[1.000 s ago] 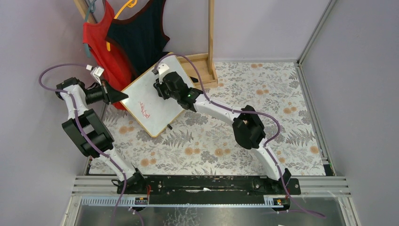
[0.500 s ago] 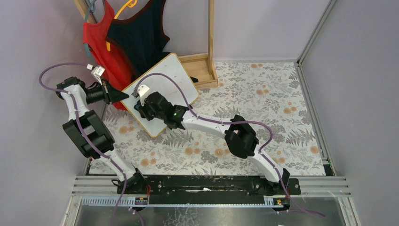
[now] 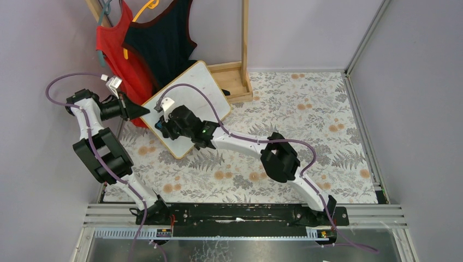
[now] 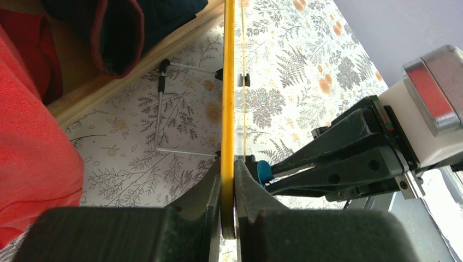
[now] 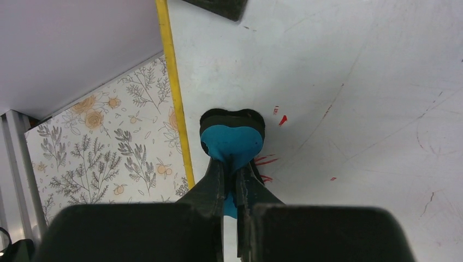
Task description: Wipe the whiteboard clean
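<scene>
The whiteboard point(image 3: 201, 76) stands at the far left of the floral-covered worktop point(image 3: 306, 120), turned so 1 rounded corner points toward the left arm, just in front of a red garment point(image 3: 116, 52) and a dark garment point(image 3: 164, 38) hanging beside a wooden stand point(image 3: 244, 38). The left fingers point(image 4: 214, 188) are closed on the board's light wooden frame at that left corner. In the left wrist view the frame runs edge-on between them as a thin yellow line, with 1 finger on each face. A thin wire leg point(image 4: 158, 123) shows behind the board in that view, resting on the worktop. The right fingers point(image 5: 215, 183) are closed on a small blue eraser point(image 5: 232, 141), gripping it from both sides. The eraser's dark pad lies flat against the white surface near the board's left edge, close to the frame. A few red marks point(image 5: 282, 119) sit just right of the eraser, and some short red strokes point(image 5: 266, 161) lie right beside the fingers. Faint thin smears and scratches cross the rest of the white face. From above, the right arm reaches across the lower half of the board and a purple cable point(image 3: 188, 85) loops over its upper part.
</scene>
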`<state>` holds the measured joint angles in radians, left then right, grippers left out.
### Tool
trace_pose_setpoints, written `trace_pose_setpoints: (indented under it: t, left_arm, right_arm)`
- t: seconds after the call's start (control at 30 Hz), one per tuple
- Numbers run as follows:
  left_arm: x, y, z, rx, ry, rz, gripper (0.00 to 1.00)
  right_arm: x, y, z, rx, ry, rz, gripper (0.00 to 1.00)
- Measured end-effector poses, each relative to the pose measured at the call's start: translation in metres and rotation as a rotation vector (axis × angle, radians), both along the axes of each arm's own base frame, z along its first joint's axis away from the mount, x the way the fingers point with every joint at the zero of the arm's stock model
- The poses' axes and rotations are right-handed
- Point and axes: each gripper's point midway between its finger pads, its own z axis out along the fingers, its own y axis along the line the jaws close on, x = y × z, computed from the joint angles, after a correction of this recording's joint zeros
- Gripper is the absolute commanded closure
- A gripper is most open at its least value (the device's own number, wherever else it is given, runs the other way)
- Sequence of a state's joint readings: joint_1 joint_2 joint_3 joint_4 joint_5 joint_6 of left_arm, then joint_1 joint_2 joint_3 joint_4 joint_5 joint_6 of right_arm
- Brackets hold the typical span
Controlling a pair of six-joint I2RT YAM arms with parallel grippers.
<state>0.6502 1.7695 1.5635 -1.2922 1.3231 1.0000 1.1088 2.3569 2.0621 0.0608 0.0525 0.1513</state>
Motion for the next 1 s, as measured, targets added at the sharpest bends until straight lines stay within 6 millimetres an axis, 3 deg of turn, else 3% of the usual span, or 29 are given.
trace_pose_setpoints:
  t: [0.23, 0.57, 1.0]
  left_arm:
    - [0.002, 0.0, -0.001, 0.007, -0.009, -0.002, 1.0]
    - [0.002, -0.001, -0.001, 0.002, -0.004, -0.005, 1.0]
    - [0.001, -0.002, -0.001, -0.004, 0.003, -0.004, 1.0]
  right_arm:
    - [0.018, -0.014, -0.002, 0.018, 0.03, 0.005, 1.0]
    - [0.074, -0.058, 0.009, 0.026, 0.028, -0.097, 1.0]
    - [0.059, -0.046, 0.013, 0.001, 0.001, -0.129, 1.0]
